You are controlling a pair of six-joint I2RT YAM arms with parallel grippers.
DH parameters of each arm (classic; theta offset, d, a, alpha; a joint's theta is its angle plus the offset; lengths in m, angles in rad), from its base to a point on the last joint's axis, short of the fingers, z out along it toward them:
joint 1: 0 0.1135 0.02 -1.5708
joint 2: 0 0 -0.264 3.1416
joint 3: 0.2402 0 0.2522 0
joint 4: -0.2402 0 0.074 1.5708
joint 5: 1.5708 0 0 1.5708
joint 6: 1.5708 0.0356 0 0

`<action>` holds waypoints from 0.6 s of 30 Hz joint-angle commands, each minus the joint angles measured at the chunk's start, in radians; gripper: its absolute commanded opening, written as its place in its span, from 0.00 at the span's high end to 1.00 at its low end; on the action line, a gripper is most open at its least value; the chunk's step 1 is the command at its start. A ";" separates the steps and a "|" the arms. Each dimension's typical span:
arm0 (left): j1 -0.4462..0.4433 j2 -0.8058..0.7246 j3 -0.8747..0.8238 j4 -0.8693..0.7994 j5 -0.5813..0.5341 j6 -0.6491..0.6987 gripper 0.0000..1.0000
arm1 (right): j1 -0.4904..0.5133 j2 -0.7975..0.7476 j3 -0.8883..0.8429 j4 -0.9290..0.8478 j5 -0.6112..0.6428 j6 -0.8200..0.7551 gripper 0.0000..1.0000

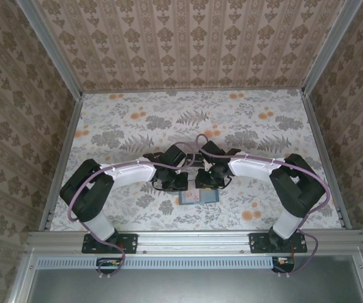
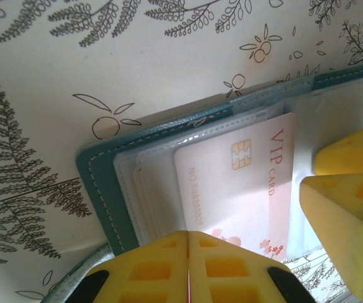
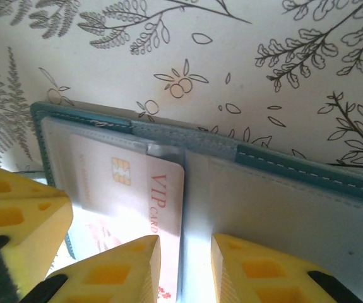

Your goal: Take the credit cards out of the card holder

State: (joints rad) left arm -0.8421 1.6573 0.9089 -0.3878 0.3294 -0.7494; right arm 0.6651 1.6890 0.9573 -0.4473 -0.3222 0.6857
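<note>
Nothing out yet: the pale pink VIP chip card (image 2: pixel 232 183) sits in a clear sleeve (image 2: pixel 156 158) of the open teal stitched folding card holder (image 2: pixel 99 183), left gripper (image 2: pixel 187 268) pressed together at the holder's near edge, right gripper (image 3: pixel 184 265) slightly spread astride its fold.

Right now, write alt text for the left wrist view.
A pink VIP card in a clear sleeve of the open teal card holder, the left gripper shut at its near edge. The right gripper's fingers intrude at right.
</note>
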 commanded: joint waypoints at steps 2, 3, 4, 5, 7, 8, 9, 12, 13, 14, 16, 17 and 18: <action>0.001 0.033 0.016 -0.033 -0.005 0.028 0.91 | -0.004 -0.044 -0.002 0.004 -0.028 0.027 0.71; 0.001 0.037 0.015 -0.034 -0.004 0.029 0.91 | -0.004 -0.042 -0.003 0.015 -0.038 0.030 0.71; 0.001 0.041 0.012 -0.034 -0.004 0.027 0.91 | -0.004 -0.036 -0.002 0.026 -0.051 0.035 0.71; 0.001 0.047 0.012 -0.037 -0.004 0.027 0.91 | -0.005 -0.028 0.000 0.032 -0.060 0.036 0.71; 0.001 0.057 0.014 -0.043 -0.004 0.029 0.92 | -0.005 -0.007 0.002 0.046 -0.075 0.038 0.71; 0.001 0.059 0.014 -0.047 -0.004 0.030 0.92 | -0.005 0.001 0.002 0.050 -0.079 0.038 0.71; 0.001 0.061 0.016 -0.051 -0.006 0.031 0.92 | -0.004 0.009 0.000 0.054 -0.080 0.038 0.71; 0.001 0.060 0.015 -0.066 -0.016 0.035 0.92 | -0.006 0.028 -0.004 0.053 -0.073 0.035 0.71; 0.001 0.060 0.015 -0.070 -0.018 0.037 0.92 | -0.005 0.032 -0.006 0.050 -0.064 0.033 0.71; 0.000 0.060 0.014 -0.072 -0.019 0.038 0.92 | -0.006 0.038 -0.007 0.046 -0.057 0.031 0.71; 0.001 0.060 0.011 -0.076 -0.021 0.040 0.92 | -0.006 0.046 -0.009 0.036 -0.042 0.025 0.71; 0.001 0.061 0.010 -0.078 -0.020 0.041 0.92 | -0.005 0.047 -0.009 0.035 -0.037 0.023 0.71; 0.001 0.060 0.010 -0.082 -0.022 0.041 0.92 | -0.006 0.048 -0.011 0.035 -0.035 0.022 0.71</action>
State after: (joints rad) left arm -0.8421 1.6882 0.9237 -0.4000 0.3340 -0.7357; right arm 0.6651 1.7222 0.9573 -0.3985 -0.3740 0.7109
